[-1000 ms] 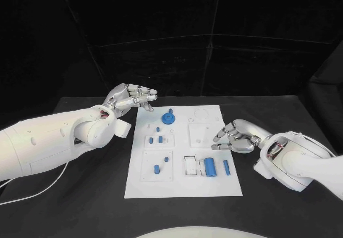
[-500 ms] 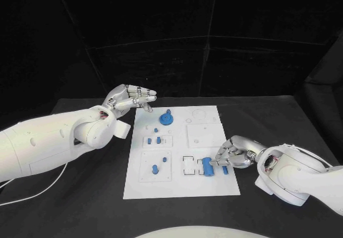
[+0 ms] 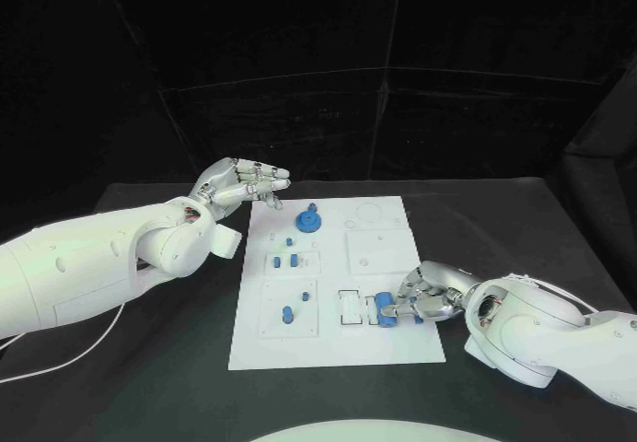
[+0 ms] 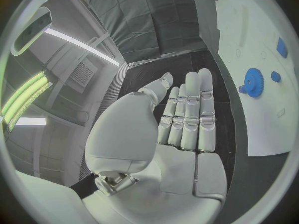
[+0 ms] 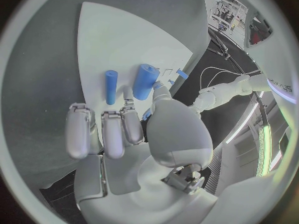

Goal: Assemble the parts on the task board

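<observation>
The white task board (image 3: pixel 378 249) lies mid-table. A thick blue cylinder (image 3: pixel 387 309) (image 5: pixel 146 81) lies near the board's front right, with a thin blue rod (image 5: pixel 111 87) beside it. My right hand (image 3: pixel 425 295) (image 5: pixel 143 129) hovers low over these two with its fingers half bent. Its thumb tip reaches the thick cylinder, and the fingers point at the rod without closing on either. My left hand (image 3: pixel 246 184) (image 4: pixel 184 127) is raised off the board's far left corner, fingers straight and together, holding nothing. A blue gear (image 3: pixel 309 219) (image 4: pixel 252 79) stands near that corner.
Small blue pieces sit in the board's left column, namely one, a pair (image 3: pixel 283 261) and two more. A white rectangular frame (image 3: pixel 352 308) lies left of the thick cylinder. Black table surrounds the board.
My right hand has moved along the board's right side toward the front, down onto the thick cylinder, and now covers the thin rod in the head view. The left hand has stayed put.
</observation>
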You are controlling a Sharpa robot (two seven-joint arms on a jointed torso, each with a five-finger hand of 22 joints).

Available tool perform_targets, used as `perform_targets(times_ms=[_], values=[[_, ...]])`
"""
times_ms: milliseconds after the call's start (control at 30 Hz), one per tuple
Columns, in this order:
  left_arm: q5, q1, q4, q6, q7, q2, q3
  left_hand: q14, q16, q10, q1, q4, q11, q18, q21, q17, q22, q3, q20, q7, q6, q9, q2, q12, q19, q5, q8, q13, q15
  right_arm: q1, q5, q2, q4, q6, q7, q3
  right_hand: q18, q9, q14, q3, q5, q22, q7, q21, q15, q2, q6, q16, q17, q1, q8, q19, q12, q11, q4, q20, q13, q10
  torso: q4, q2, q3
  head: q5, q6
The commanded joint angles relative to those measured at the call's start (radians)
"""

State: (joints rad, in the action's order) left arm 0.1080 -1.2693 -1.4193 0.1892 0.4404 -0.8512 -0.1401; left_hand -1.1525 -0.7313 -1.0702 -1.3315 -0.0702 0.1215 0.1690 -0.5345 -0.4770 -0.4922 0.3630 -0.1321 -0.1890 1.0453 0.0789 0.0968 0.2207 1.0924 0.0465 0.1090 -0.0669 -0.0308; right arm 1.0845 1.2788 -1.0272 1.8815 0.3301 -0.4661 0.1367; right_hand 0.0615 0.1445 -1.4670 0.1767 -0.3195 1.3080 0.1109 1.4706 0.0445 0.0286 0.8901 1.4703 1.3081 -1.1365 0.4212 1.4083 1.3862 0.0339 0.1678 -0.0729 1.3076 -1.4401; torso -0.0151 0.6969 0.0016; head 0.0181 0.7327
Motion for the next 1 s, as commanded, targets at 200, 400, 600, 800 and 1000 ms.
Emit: perform_targets(times_ms=[200, 400, 600, 800, 1000], values=[[-0.003, 0.000, -0.001, -0.013, 0.004, -0.001, 0.000, -0.002, 0.005, 0.006, 0.000, -0.002, 0.000, 0.012, 0.007, 0.001, 0.001, -0.005, 0.000, -0.002, -0.006, -0.002, -0.012, -0.005, 0.007, 0.001, -0.004, 0.000, -0.005, -0.012, 0.043, 0.029, -0.014, -0.018, -0.039, 0.003, -0.006, -0.002, -0.057, 0.001, 0.007, 0.011, 0.002, 0.005, -0.007, 0.005, -0.008, 0.005, 0.002, 0.000, 0.005, 0.007, 0.003, -0.002, 0.010, -0.001, 0.001, -0.004, 0.0015, 0.001, -0.0008, 0.000, 0.003], [-0.003, 0.001, -0.002, -0.013, 0.004, -0.003, 0.000, -0.002, 0.005, 0.006, 0.000, -0.002, 0.000, 0.012, 0.007, 0.001, 0.001, -0.005, 0.000, -0.002, -0.006, -0.002, -0.012, -0.005, 0.007, 0.001, -0.004, 0.000, -0.005, -0.014, 0.046, 0.039, -0.024, -0.025, -0.045, 0.003, -0.006, 0.002, -0.058, -0.004, -0.006, 0.013, 0.000, 0.006, -0.005, -0.007, -0.012, 0.007, 0.007, -0.058, 0.028, 0.007, 0.001, -0.005, -0.002, 0.000, 0.006, -0.004, 0.0003, 0.002, -0.0015, 0.003, 0.006], [-0.003, 0.001, -0.004, -0.012, 0.004, -0.005, 0.000, -0.002, 0.005, 0.006, 0.000, -0.002, 0.000, 0.012, 0.007, 0.001, 0.001, -0.005, 0.000, -0.002, -0.006, -0.002, -0.012, -0.005, 0.007, 0.001, -0.004, 0.000, -0.005, -0.015, 0.037, 0.038, -0.027, -0.006, -0.050, 0.003, -0.006, 0.006, -0.058, -0.009, -0.026, 0.014, -0.002, 0.007, -0.003, -0.028, -0.013, 0.008, 0.010, -0.103, 0.048, 0.007, -0.001, -0.007, -0.021, 0.002, 0.011, -0.005, -0.0003, 0.000, -0.0017, 0.005, 0.009], [-0.003, 0.001, -0.007, -0.013, 0.002, -0.008, 0.000, -0.002, 0.005, 0.006, 0.000, -0.002, 0.000, 0.012, 0.007, 0.001, 0.001, -0.005, 0.000, -0.002, -0.006, -0.002, -0.012, -0.005, 0.007, 0.001, -0.004, 0.000, -0.005, -0.015, 0.029, 0.024, -0.013, 0.039, -0.052, 0.003, -0.007, 0.009, -0.058, -0.015, -0.093, 0.016, -0.005, 0.007, -0.001, -0.044, -0.011, 0.009, 0.012, -0.143, 0.069, 0.007, -0.002, -0.010, -0.048, 0.004, 0.017, -0.008, 0.0012, 0.001, -0.0015, 0.005, 0.009], [-0.003, 0.001, -0.007, -0.014, 0.001, -0.010, 0.000, -0.002, 0.005, 0.006, 0.000, -0.002, 0.000, 0.012, 0.007, 0.001, 0.001, -0.005, 0.000, -0.002, -0.006, -0.002, -0.012, -0.005, 0.007, 0.001, -0.004, 0.000, -0.005, -0.015, -0.016, -0.007, 0.022, 0.111, -0.027, 0.002, -0.007, 0.013, -0.058, -0.021, -0.109, 0.018, -0.011, 0.008, 0.003, -0.060, 0.007, 0.008, 0.013, -0.148, 0.086, 0.008, -0.003, -0.015, -0.051, 0.007, 0.019, -0.010, 0.0001, 0.000, -0.0021, 0.004, 0.009]])
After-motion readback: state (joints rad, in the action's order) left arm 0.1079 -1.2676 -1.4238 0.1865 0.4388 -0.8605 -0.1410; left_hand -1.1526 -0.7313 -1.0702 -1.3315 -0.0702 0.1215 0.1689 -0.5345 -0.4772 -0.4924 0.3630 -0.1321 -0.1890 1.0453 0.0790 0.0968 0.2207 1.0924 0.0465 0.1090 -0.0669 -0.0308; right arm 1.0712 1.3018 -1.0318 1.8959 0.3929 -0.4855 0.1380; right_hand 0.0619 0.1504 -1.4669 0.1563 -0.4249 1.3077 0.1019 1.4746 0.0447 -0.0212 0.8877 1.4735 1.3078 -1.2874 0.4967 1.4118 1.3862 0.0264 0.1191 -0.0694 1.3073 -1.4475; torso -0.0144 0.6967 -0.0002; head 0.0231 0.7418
